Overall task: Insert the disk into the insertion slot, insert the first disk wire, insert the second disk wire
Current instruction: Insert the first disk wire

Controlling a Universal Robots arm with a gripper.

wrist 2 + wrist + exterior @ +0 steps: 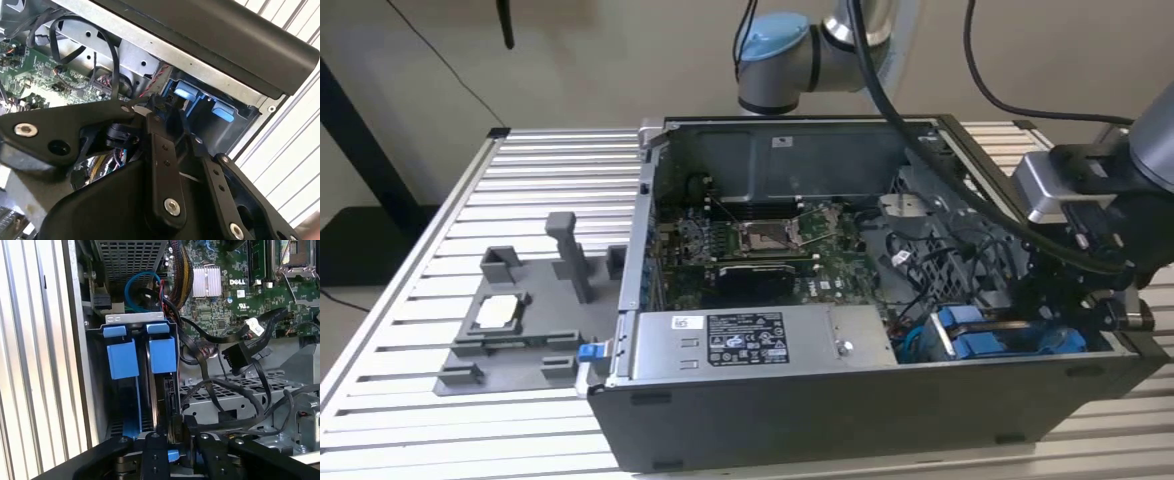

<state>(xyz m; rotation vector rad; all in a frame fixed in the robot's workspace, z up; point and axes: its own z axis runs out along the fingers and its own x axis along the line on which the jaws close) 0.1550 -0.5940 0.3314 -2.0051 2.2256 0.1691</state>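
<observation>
In the first wrist view the disk (162, 400), a dark slab, stands on edge inside the insertion slot (161, 330), the blue-edged metal bay beside a second blue-tabbed bay (120, 357). My gripper (177, 447) is shut on the disk's near end, with a fingertip (152, 452) on either side. Two black disk wires lie loose over the drive cage, one with a plain black plug (235, 356), one with a white tag (254, 326). In the exterior view the gripper (1083, 295) reaches into the case's front corner on the exterior view's right, above the blue bays (987, 340).
The open computer case (854, 420) lies on a slatted metal table (547, 170). Inside are the green motherboard (761, 235), the power supply (734, 340) and tangled black cables (220, 395). A grey fixture (520, 310) stands on the exterior view's left.
</observation>
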